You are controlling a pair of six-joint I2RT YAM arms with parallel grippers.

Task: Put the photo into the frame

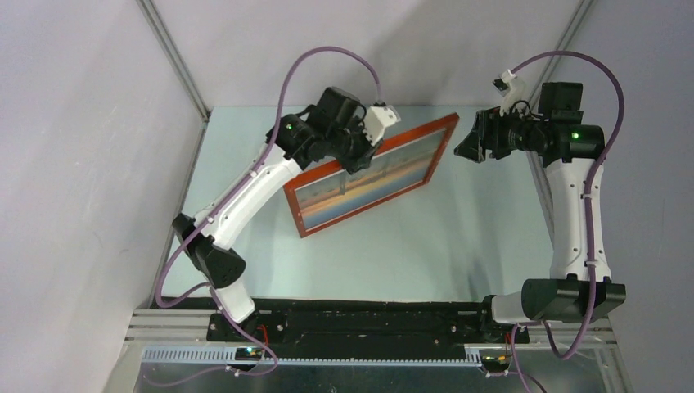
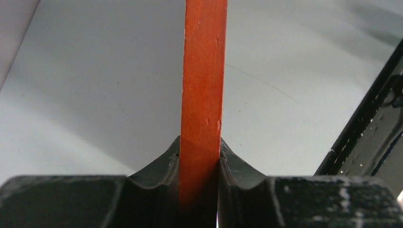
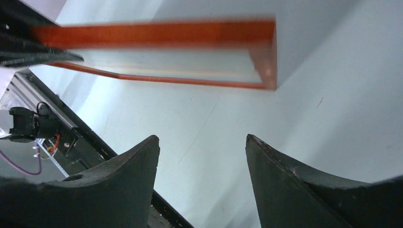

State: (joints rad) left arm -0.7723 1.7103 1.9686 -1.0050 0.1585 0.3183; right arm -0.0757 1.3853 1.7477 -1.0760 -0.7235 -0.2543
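While the frame (image 2: 202,95) is held tilted above the table (image 1: 458,246), the step seems best done by lowering it slowly and level, lest the photo (image 1: 376,176) behind its pane slip. The left gripper (image 2: 199,152) is pinched narrowly on the frame's far rail; the right gripper (image 3: 202,142), jaws wide and holding nothing, sits just beside the frame's right corner, not touching.

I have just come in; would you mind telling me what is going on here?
The left claw is clamped on the edge of the orange-brown picture frame and holds it tilted, apparently up off the table. The sunset photo shows inside the frame. The right claw is open and empty, facing one corner of the frame without touching it.
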